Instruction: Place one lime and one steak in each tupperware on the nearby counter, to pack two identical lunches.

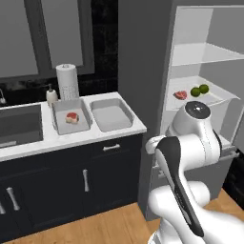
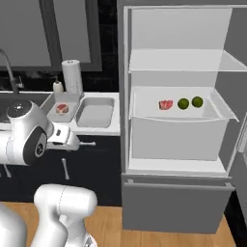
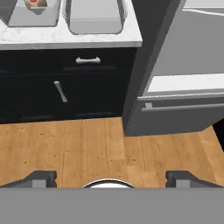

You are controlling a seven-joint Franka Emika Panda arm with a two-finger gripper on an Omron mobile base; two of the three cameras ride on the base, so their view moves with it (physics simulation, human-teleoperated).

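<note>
Two light-grey tupperware trays sit side by side on the white counter (image 1: 95, 136). The left tupperware (image 1: 61, 125) holds a thick steak (image 1: 71, 117) with a red top. The right tupperware (image 1: 112, 116) has nothing in it. Inside the open fridge, a flat pink steak (image 2: 166, 104) lies on a shelf, with one lime (image 2: 183, 103) and a second lime (image 2: 197, 101) just to its right. My gripper (image 3: 111, 177) is open and holds nothing. It hangs low in front of the cabinets, well short of the counter and the fridge. In the hand view, both trays (image 3: 95, 19) sit at the top edge.
A paper towel roll (image 1: 67, 81) and a soap dispenser (image 1: 51, 95) stand behind the trays, and a dark sink (image 1: 19, 125) lies to their left. Navy cabinets with silver handles (image 3: 87, 60) are below. The fridge's lower drawer (image 3: 183, 113) is closed above the wooden floor.
</note>
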